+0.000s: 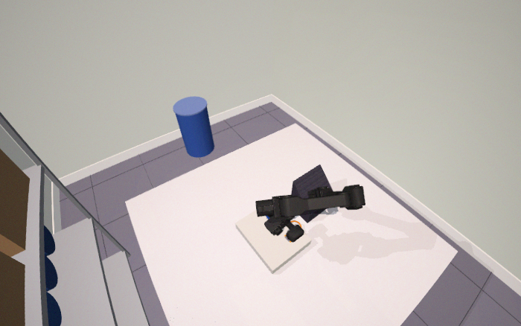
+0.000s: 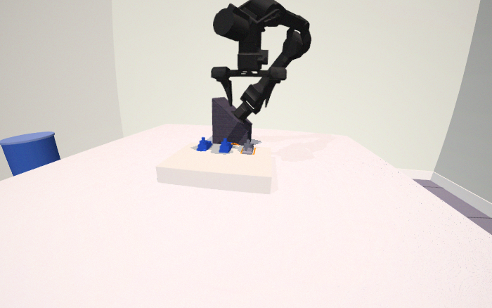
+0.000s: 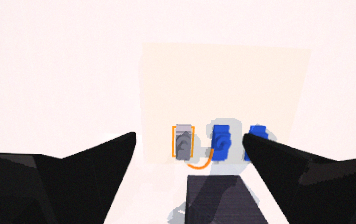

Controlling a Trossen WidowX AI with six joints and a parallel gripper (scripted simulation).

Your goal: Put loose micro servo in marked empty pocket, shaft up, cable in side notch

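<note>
Tool (image 1: 284, 230) first: from the top view we see it spread wide and holding nothing, poised over the pale deck (image 1: 261, 245), with the black arm (image 1: 315, 199) reaching across from the dark wedge-shaped block (image 1: 307, 180) behind the deck. A blue barrel (image 1: 193, 124) stands off the counter (image 1: 199, 269), well apart from the deck.

From the exterior view we see the tool (image 2: 248, 92) raised high above the deck (image 2: 214, 170), its fingers far apart and apart from everything below. On the deck's far edge, the grey micro servo (image 2: 247, 147) sits inside an orange outline, just beside two blue servos (image 2: 214, 145).

From the wrist view, we look down between both fingers at the micro servo (image 3: 183, 142), set in the orange-marked pocket (image 3: 174, 142). Its orange cable (image 3: 202, 162) curves away near the deck's edge towards the nearer blue servo.
</note>
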